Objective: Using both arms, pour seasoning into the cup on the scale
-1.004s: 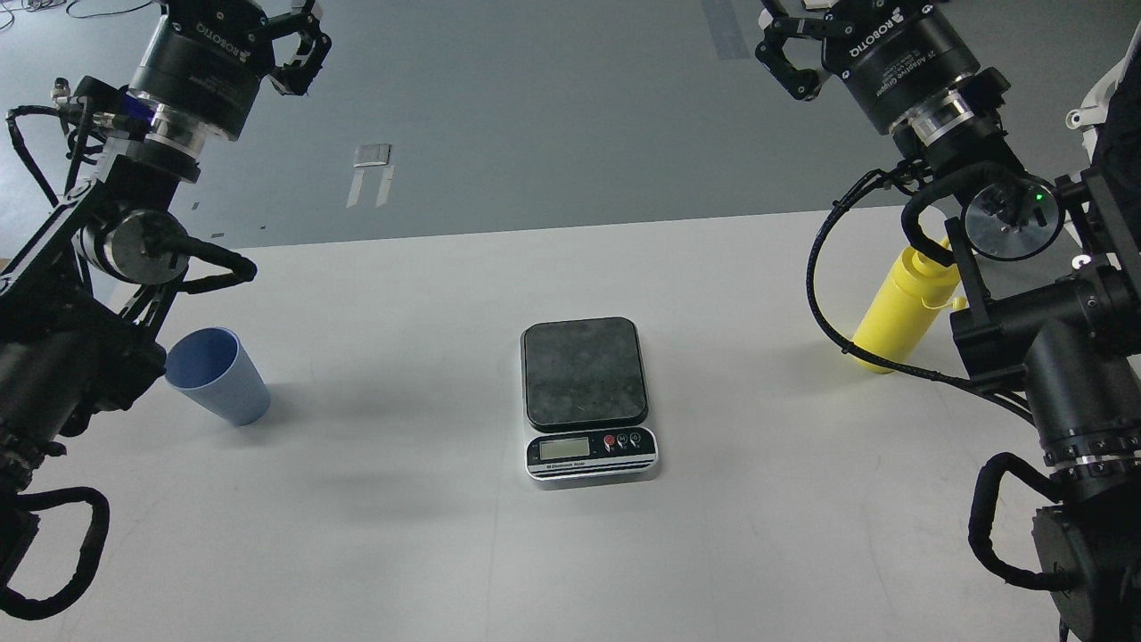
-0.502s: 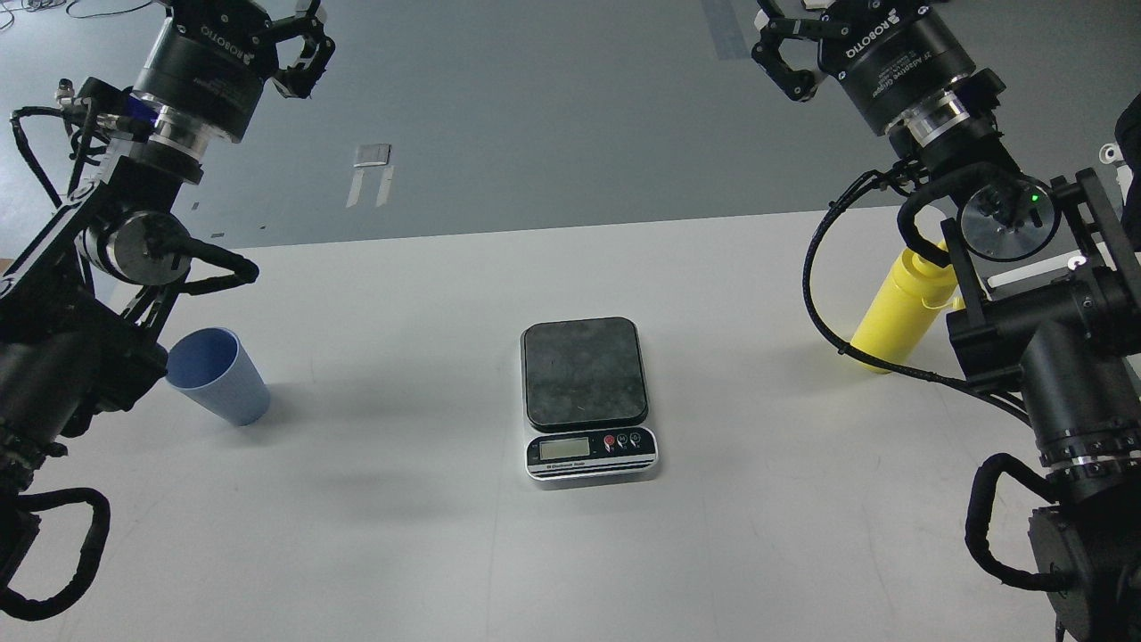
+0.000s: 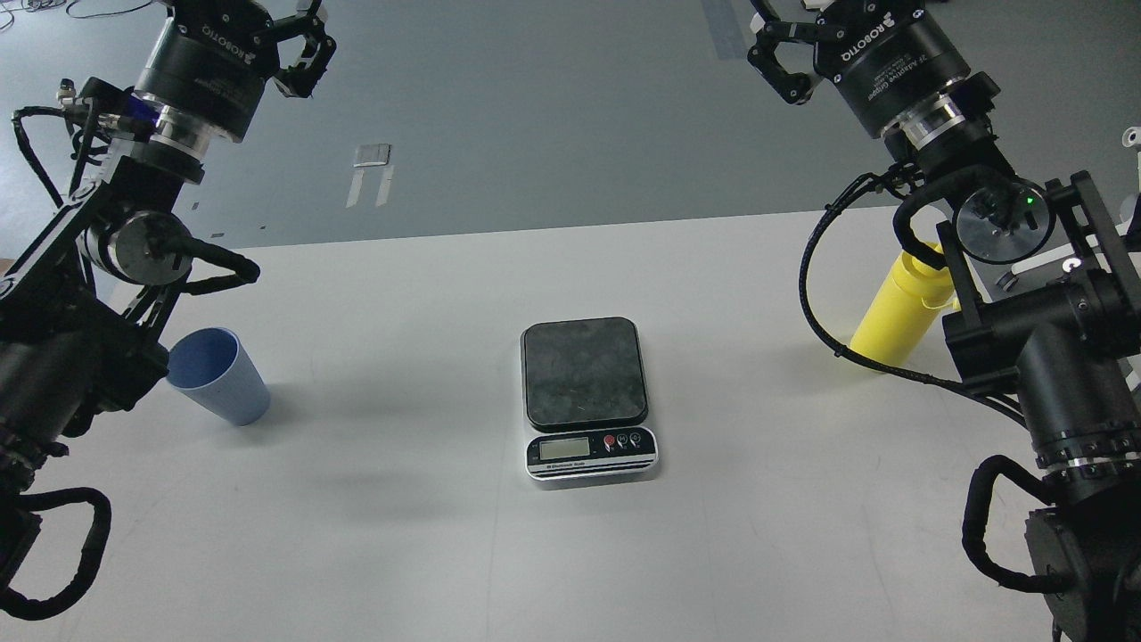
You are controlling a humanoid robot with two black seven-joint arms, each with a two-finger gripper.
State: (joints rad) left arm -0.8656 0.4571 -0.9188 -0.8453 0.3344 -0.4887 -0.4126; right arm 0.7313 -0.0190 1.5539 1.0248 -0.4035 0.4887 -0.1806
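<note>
the scale [image 3: 588,399] is sitting nearest on the white table [image 3: 446,535], its display strip facing the near edge and its black platform lying bare. further back at the left, the cup [image 3: 217,374] is standing upright beside the left arm's thick links, well apart from the scale. at the right, the seasoning [image 3: 896,308] is standing partly hidden behind the right arm's cable loop. far beyond both, the left gripper [image 3: 290,40] is hanging high above the floor past the table's far edge, well above the cup, fingers spread and holding nothing. the right gripper [image 3: 807,45] is likewise hovering far up from the seasoning, fingers apart and empty, partly cut off by the top edge.
</note>
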